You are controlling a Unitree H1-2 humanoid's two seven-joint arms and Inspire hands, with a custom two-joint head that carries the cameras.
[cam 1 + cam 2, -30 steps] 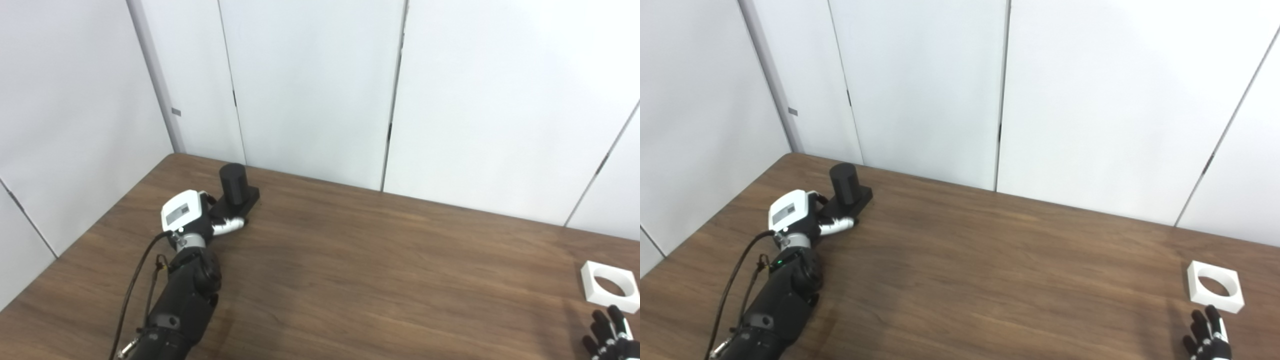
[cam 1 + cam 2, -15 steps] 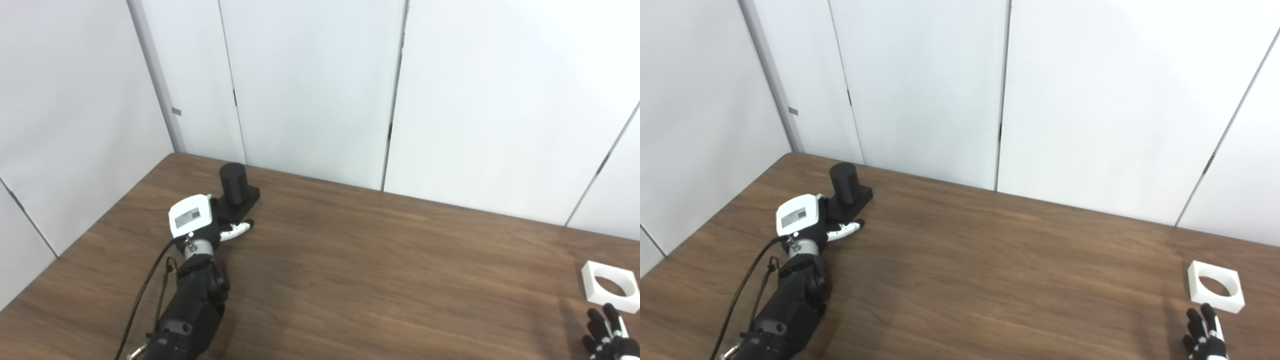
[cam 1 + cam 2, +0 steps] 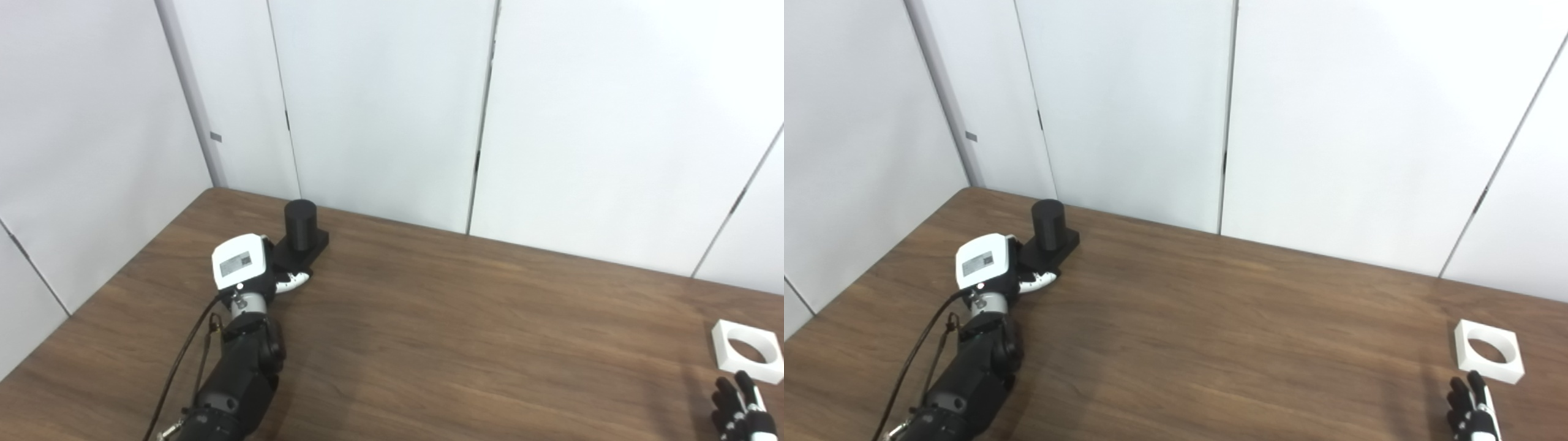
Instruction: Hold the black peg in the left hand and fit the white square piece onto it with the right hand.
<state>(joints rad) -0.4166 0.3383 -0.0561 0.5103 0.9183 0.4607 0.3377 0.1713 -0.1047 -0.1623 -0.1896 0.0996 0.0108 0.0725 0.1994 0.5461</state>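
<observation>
Black plastic makes up the cylindrical peg (image 3: 301,225), which stands upright on its flat black square base near the far left corner of the brown wooden desk (image 3: 465,343). That upright stance keeps the post clear from above, as the fitting step will need. The left hand (image 3: 257,269), black with a white back plate, has its fingers at the near edge of the base and a pale thumb alongside it. It looks closed on the base, though the fingers are largely hidden, so I cannot tell for certain. The white square piece with a round hole (image 3: 1488,351) lies flat near the right edge, well apart from the peg. The right hand (image 3: 1473,413) sits just in front of the piece, fingers spread and holding nothing, not touching it. I judge the pickup of the piece has not yet begun.
</observation>
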